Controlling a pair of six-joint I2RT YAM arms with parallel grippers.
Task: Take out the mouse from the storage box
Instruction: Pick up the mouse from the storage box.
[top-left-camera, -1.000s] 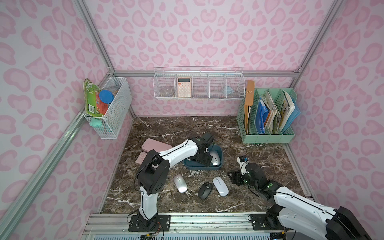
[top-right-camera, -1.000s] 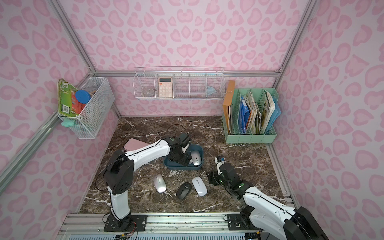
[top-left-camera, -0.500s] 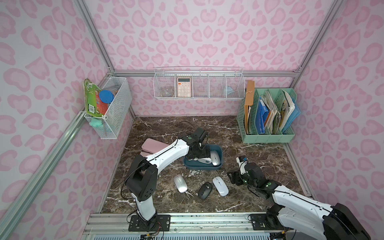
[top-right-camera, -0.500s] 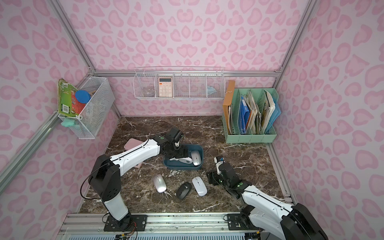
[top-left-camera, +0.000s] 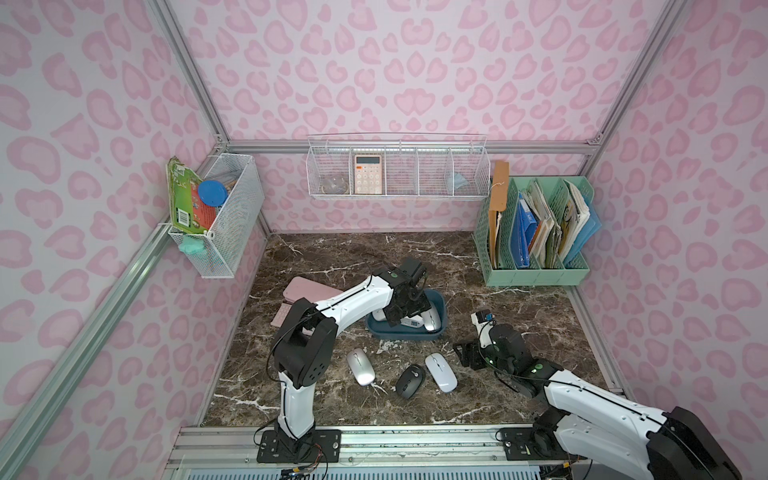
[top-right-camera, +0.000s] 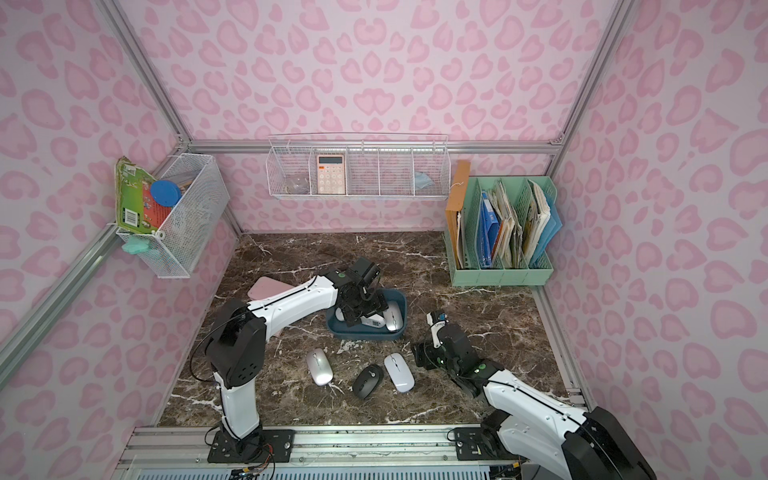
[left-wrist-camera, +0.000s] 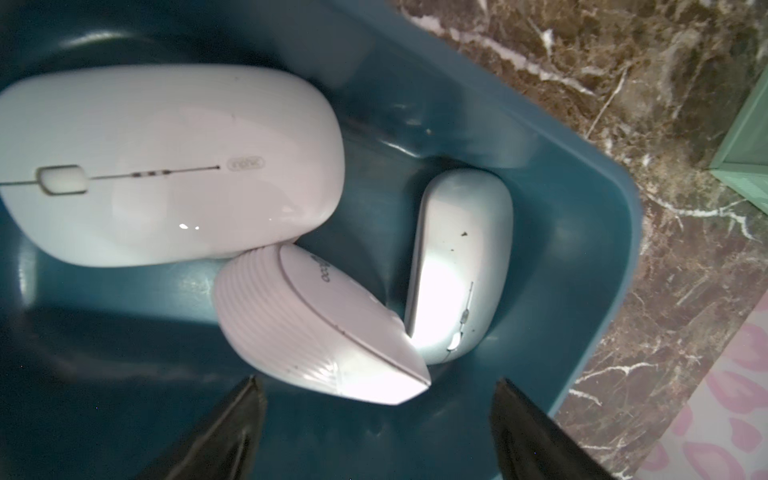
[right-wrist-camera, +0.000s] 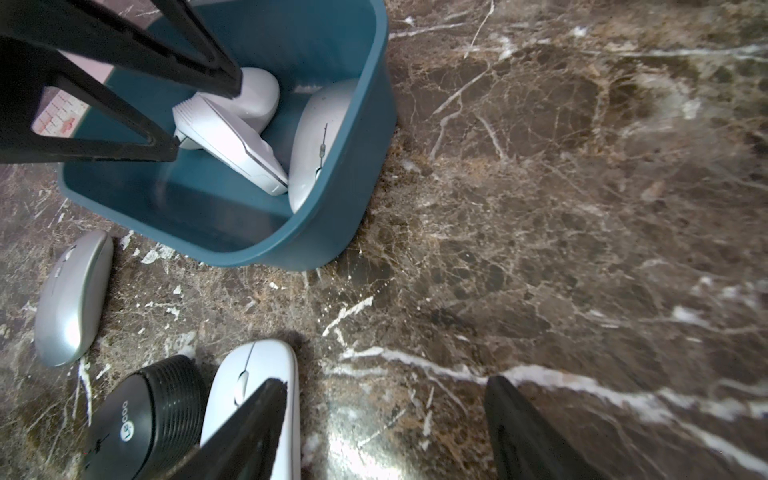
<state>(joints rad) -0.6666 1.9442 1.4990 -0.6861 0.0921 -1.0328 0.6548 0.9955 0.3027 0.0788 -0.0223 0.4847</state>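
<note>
The storage box (top-left-camera: 403, 335) (top-right-camera: 365, 335), a dark blue tub, sits mid-table. Three mice lie in it: a large white mouse (left-wrist-camera: 166, 166), a ribbed white mouse (left-wrist-camera: 311, 324) tipped on its side, and a silver-grey mouse (left-wrist-camera: 461, 257) along the wall. My left gripper (left-wrist-camera: 378, 386) (top-left-camera: 405, 318) reaches down into the box, open, its fingers (right-wrist-camera: 166, 145) either side of the ribbed mouse's end. My right gripper (right-wrist-camera: 384, 384) (top-left-camera: 465, 353) hangs open over bare marble to the right of the box, holding nothing.
On the table in front of the box lie a silver mouse (top-left-camera: 360, 365), a black mouse (top-left-camera: 410, 381) and a white mouse (top-left-camera: 441, 372). A flat pink case (top-left-camera: 303, 291) lies to the left of the box, a green file rack (top-left-camera: 536, 274) at the back right, and wire baskets (top-left-camera: 397, 172) hang on the walls.
My left gripper drew back towards the box's far side, then came down into the box again over the ribbed mouse. The right arm has barely moved.
</note>
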